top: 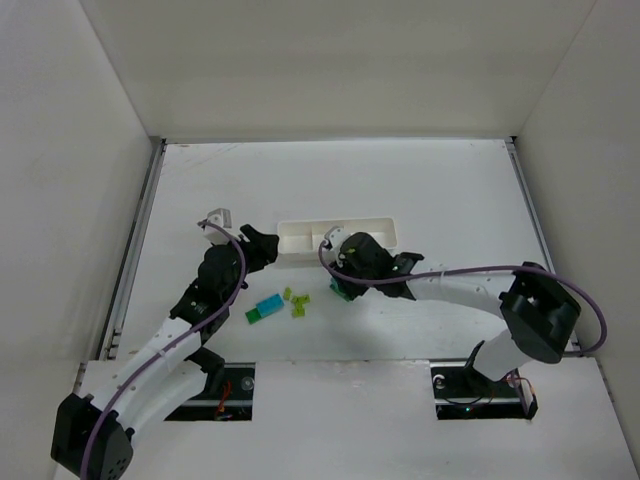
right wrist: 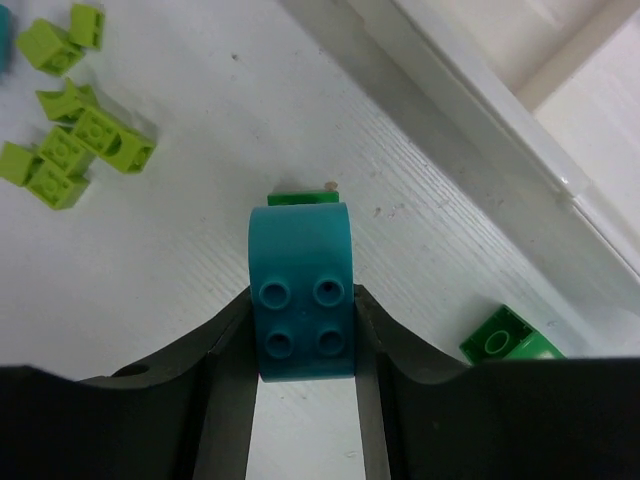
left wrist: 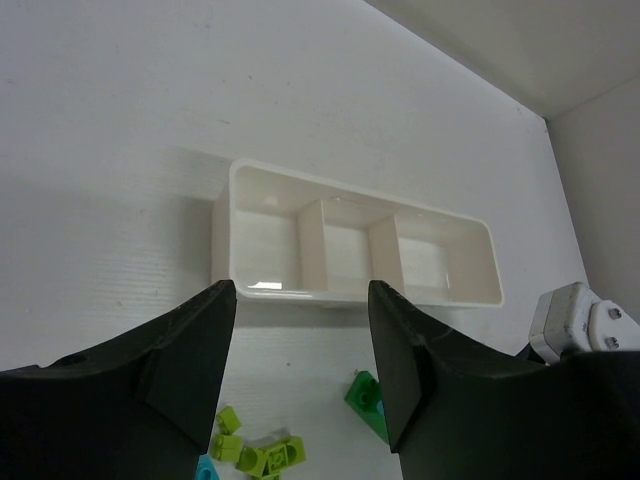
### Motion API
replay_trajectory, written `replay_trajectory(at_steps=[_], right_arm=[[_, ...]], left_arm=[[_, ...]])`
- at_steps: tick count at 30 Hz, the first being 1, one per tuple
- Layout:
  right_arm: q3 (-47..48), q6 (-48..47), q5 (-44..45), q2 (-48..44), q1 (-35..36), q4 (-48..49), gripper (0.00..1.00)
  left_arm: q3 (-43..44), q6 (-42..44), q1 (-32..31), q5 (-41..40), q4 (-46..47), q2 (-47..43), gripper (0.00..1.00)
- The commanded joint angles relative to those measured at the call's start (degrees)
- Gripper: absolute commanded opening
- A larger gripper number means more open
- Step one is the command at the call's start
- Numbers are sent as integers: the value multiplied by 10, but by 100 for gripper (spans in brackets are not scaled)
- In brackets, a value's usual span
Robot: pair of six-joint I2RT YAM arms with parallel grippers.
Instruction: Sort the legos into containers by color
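The white three-compartment tray (top: 300,243) lies mid-table, and all compartments look empty in the left wrist view (left wrist: 265,235). My right gripper (right wrist: 302,305) is shut on a cyan-blue brick (right wrist: 300,250), held just above the table near the tray's front wall (right wrist: 470,105). A dark green brick (right wrist: 303,198) peeks out behind it, and another (right wrist: 505,338) lies to the right. Several yellow-green bricks (right wrist: 85,140) lie scattered at the left. My left gripper (left wrist: 300,340) is open and empty, hovering in front of the tray's left end.
In the top view a second cyan-blue brick (top: 268,304), a dark green brick (top: 253,316) and yellow-green bricks (top: 297,301) lie between the arms. White walls enclose the table on three sides.
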Motion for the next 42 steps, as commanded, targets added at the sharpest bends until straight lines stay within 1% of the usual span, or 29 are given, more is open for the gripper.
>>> replay_trajectory(at_steps=[1,4,6,11,13,17,20,23,25,29,35,42], right_arm=[[-13,44,-18,-71,-27,64,27],[-26,88,-64,-124,-55,98,29],[-33,141,-100,-148,-78,124,29],[-41,267,-166,-172,-129,185,28],[-47,326,-208,-180,-144,237,28],[-54,433,-257,-180,-158,323,27],[-69,508,-283,-178,-161,398,27],[-88,589,-293,-166,-168,464,28],[-95,626,-311,-149,-171,498,28],[-106,690,-330,-114,-172,574,28],[-124,756,-336,-80,-177,671,28],[-118,766,-341,-63,-180,687,28]], left_arm=[[33,-3,2,20,29,-10,53],[36,-6,2,40,43,-14,55],[39,-9,-3,58,63,-15,56],[45,-44,-7,105,107,-15,61],[46,-62,-6,131,143,-12,62],[49,-91,-6,180,219,0,62],[41,-111,-6,212,246,14,56],[22,-145,-2,235,279,20,55],[10,-165,4,251,303,22,57],[-4,-190,14,262,323,32,60],[-14,-198,23,276,330,48,59],[-15,-201,17,282,337,68,58]])
